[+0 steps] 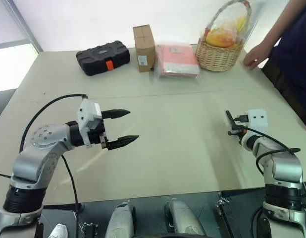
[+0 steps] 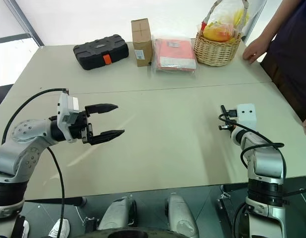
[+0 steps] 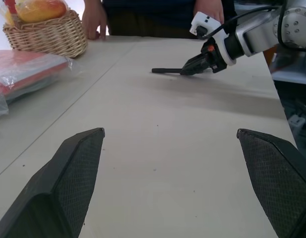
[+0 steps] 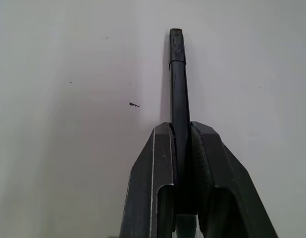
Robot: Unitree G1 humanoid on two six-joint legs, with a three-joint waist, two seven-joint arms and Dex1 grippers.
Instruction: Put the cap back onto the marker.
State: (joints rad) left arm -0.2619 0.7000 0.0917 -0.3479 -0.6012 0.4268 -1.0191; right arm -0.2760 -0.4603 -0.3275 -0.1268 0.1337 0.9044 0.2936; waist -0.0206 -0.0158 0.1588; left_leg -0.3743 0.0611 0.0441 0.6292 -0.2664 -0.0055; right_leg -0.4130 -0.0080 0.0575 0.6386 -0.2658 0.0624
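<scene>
Your right hand [image 4: 180, 130] is clamped on the marker [image 4: 177, 84], cap [image 4: 176, 45] seated on its far end, low over the desk [image 1: 182, 148]. Your left hand [image 1: 124, 128] hangs apart, empty, well away.

On the table [image 1: 182, 148], the tool case [image 1: 103, 57] lay at the far side, left of the cardboard box [image 1: 144, 47]. A wrapped packet [image 1: 177, 60] lay just right of that box, and the basket [image 1: 220, 54] stood farther right. A person's hand [image 1: 256, 54] rested on the table's edge beside the basket.
</scene>
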